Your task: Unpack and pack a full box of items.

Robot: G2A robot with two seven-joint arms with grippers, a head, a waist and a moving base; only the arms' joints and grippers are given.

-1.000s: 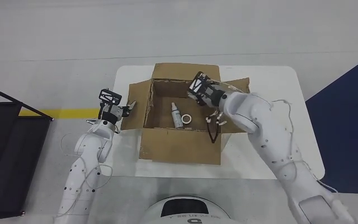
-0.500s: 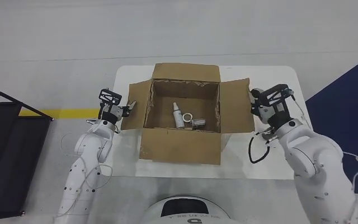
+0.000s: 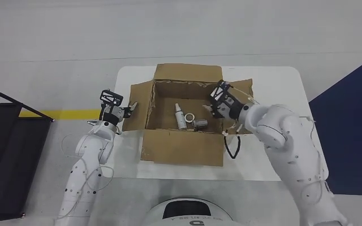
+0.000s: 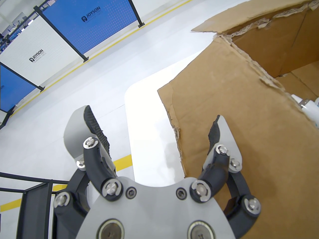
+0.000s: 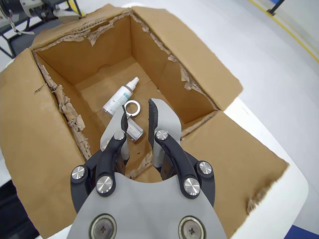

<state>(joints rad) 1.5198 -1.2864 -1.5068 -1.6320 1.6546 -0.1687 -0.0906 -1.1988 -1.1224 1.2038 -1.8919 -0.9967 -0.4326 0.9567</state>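
Cardboard box [image 5: 37, 125] | metal can [image 5: 136, 133] half hidden behind fingers [image 5: 113, 126] of right gripper [image 5: 137, 103]

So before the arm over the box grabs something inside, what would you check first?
1. Flaps of the box folded out, opening free: ok.
2. The right gripper open and empty: ok.
3. The right gripper above the opening, clear of the walls: ok.
4. The spray bottle, ring and small tube lying on the box floor, in sight: ok.
5. Room to grab one thing alone: cannot tell; the ring lies close against the spray bottle and the small tube.
6. The left gripper open, beside a flap, out of the way: ok.
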